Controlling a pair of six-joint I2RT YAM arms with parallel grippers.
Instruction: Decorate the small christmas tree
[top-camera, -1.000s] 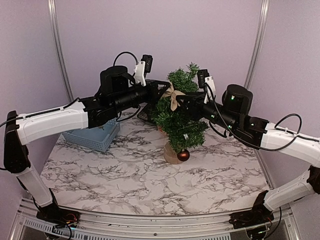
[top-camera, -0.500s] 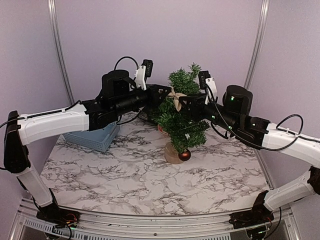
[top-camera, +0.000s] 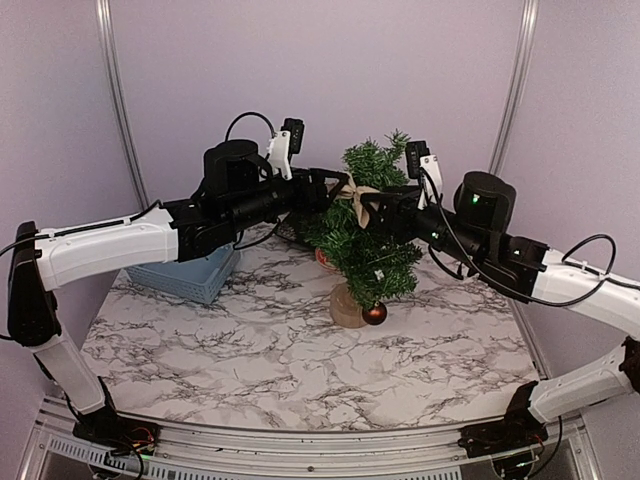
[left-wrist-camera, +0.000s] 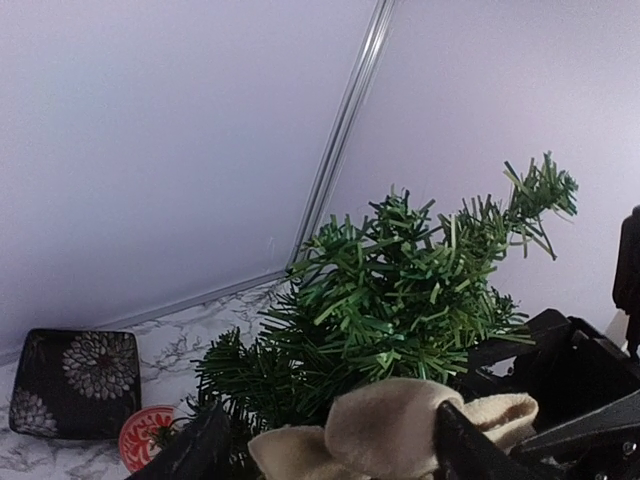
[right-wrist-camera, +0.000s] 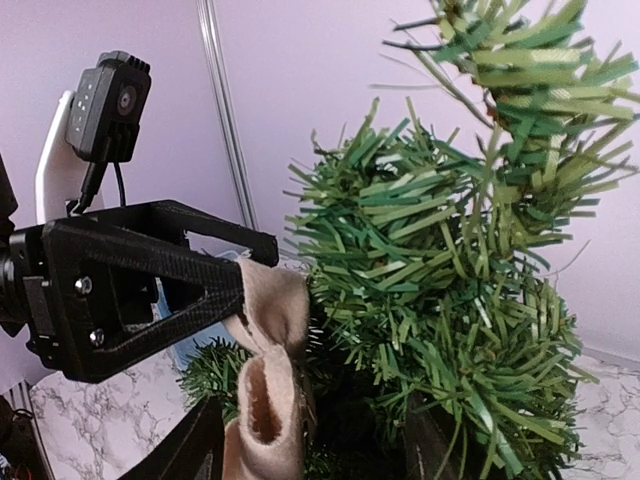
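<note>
The small christmas tree (top-camera: 367, 245) stands on its tan stump (top-camera: 345, 306) at mid-table, leaning a little to the right, with a red ball (top-camera: 375, 314) hanging low. A beige fabric bow (top-camera: 356, 194) sits on its upper branches. My left gripper (top-camera: 338, 188) comes in from the left and is open, the bow (left-wrist-camera: 400, 425) lying between its fingers (left-wrist-camera: 195, 450). From the right, my right gripper (top-camera: 373, 213) is open too, its jaws straddling the bow (right-wrist-camera: 262, 400) and the green branches (right-wrist-camera: 440, 290). The left gripper's black finger (right-wrist-camera: 150, 285) touches the bow's top.
A blue basket (top-camera: 188, 274) stands at the left under the left arm. Behind the tree lie a dark flowered plate (left-wrist-camera: 70, 382) and a round red-and-white ornament (left-wrist-camera: 145, 436). The purple back wall is close behind.
The left gripper has gone from shut on the bow to open, leaving the bow on the branches. The right gripper's jaws have widened. The tree has shifted slightly right.
</note>
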